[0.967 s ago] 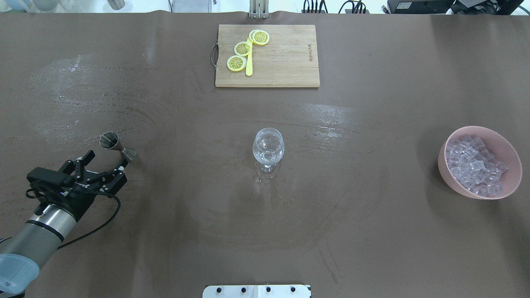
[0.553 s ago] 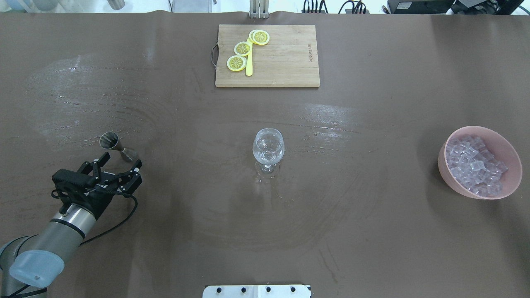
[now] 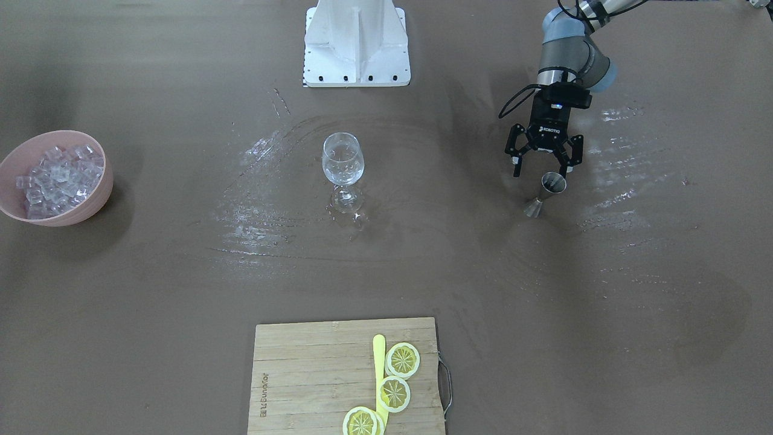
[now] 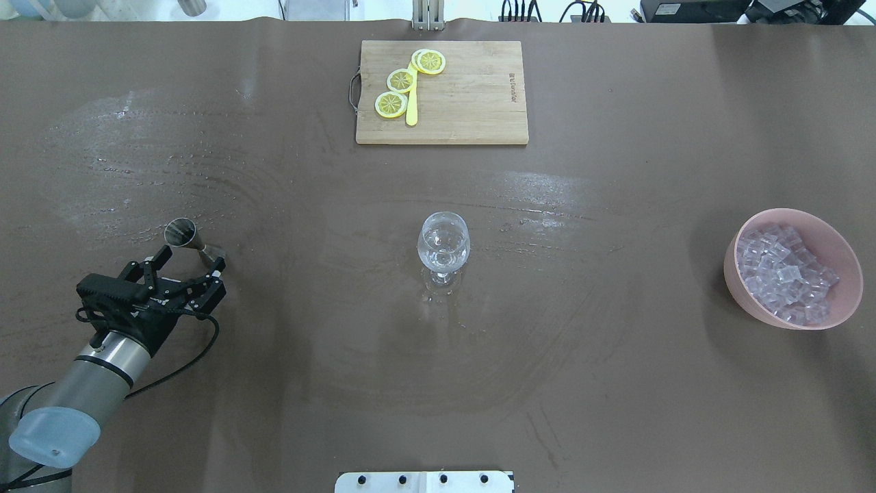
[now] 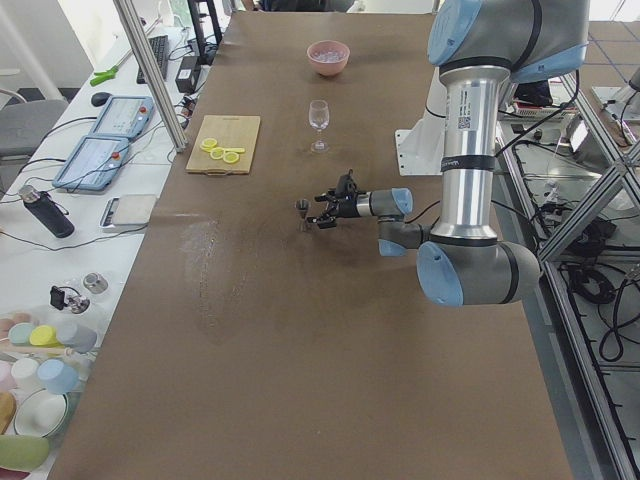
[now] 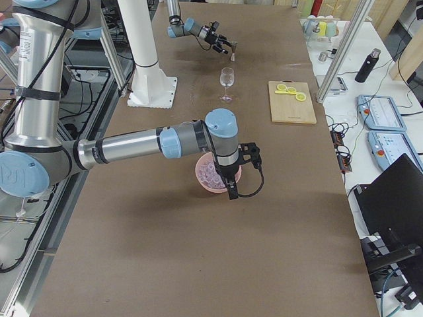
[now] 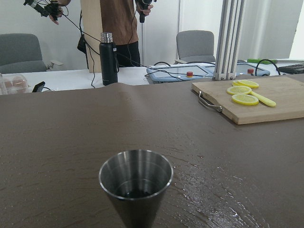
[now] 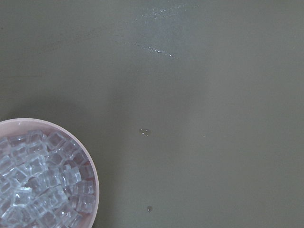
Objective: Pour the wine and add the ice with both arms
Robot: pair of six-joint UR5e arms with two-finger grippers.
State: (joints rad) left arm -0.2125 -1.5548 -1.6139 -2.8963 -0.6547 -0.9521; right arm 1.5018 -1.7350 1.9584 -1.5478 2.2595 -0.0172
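A small steel jigger stands on the brown table at the left, with a little dark liquid at its bottom. My left gripper is open just short of it, fingers level with its rim and nothing between them; it also shows from across the table. The wine glass stands upright at the table's middle. Clear ice cubes fill a pink bowl at the right. The right arm hovers over that bowl; its gripper is open.
A wooden cutting board with lemon slices and a yellow knife lies at the far edge. The white stand base is on the robot's side. Wet streaks mark the table around the glass. A person stands beyond the table.
My left gripper has moved right and slightly forward toward the jigger, still open. The glass, the jigger and the bowl have not moved.
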